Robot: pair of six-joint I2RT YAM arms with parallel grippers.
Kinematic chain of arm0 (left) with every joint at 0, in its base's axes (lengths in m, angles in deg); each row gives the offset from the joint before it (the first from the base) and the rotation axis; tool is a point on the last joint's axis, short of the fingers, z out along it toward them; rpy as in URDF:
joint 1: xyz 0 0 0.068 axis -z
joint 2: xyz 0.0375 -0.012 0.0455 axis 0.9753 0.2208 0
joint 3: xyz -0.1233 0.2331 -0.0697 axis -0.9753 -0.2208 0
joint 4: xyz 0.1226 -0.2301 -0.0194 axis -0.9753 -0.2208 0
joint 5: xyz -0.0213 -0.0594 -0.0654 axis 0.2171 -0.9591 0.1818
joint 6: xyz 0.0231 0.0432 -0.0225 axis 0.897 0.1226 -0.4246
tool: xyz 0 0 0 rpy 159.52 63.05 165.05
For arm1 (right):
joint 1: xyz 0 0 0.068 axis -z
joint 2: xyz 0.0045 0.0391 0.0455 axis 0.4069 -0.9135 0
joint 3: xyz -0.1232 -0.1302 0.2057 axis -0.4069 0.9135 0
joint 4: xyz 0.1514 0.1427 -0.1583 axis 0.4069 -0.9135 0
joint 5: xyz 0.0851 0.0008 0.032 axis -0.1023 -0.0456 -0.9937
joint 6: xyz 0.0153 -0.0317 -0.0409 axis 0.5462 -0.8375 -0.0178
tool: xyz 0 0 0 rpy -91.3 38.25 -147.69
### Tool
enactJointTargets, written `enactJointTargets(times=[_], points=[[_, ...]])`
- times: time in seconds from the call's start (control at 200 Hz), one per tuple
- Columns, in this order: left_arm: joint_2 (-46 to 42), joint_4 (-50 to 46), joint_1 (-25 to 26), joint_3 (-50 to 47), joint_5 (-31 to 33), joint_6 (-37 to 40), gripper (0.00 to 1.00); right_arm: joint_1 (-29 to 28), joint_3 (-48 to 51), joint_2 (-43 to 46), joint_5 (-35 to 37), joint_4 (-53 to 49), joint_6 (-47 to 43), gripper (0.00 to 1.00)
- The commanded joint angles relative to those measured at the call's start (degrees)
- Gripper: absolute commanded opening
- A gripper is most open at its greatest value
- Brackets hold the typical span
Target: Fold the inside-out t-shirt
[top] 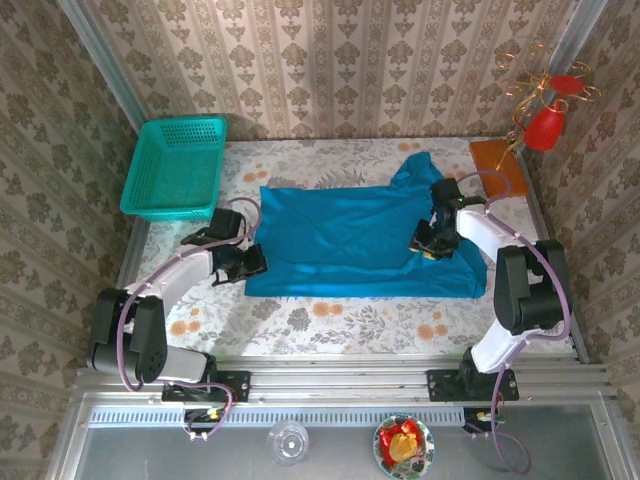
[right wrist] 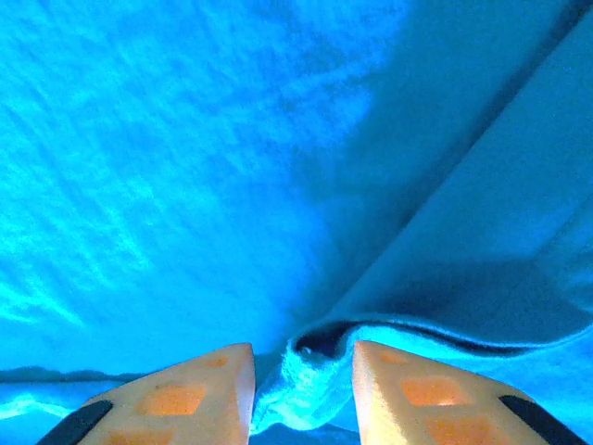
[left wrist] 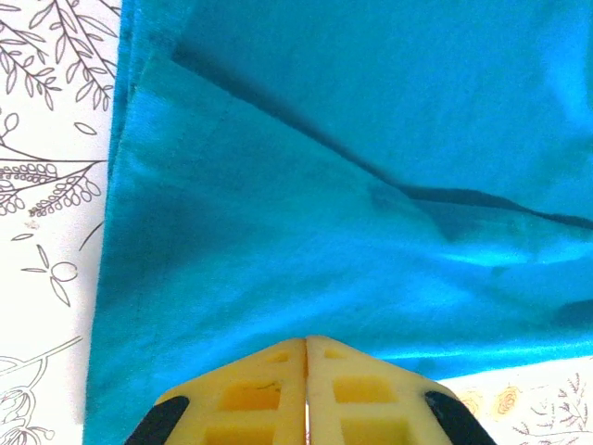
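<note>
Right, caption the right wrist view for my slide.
Close-up: the right gripper straddling a bunched fold of the teal t-shirt.

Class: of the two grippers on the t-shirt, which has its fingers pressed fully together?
The left gripper: its yellow fingers meet with no gap. The right gripper has fingers standing apart, with a bunched fold of the t-shirt between them.
</note>
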Motion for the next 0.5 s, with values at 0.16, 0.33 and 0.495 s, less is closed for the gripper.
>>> enactJointTargets(times=[0.16, 0.33, 0.495], points=[[-2.1, -0.9, -0.7, -1.1, 0.8, 1.1, 0.09, -1.1, -2.8, -1.8, 3.6, -2.8, -0.2, 0.17], [-2.6, -0.7, -1.1, -1.9, 0.8, 0.9, 0.09, -2.9, -5.0, -2.5, 3.8, -3.6, -0.1, 0.0], [-3.1, -0.5, -1.4, -2.5, 0.7, 1.0, 0.08, -4.5, -7.7, -4.6, 3.8, -3.4, 0.2, 0.0]])
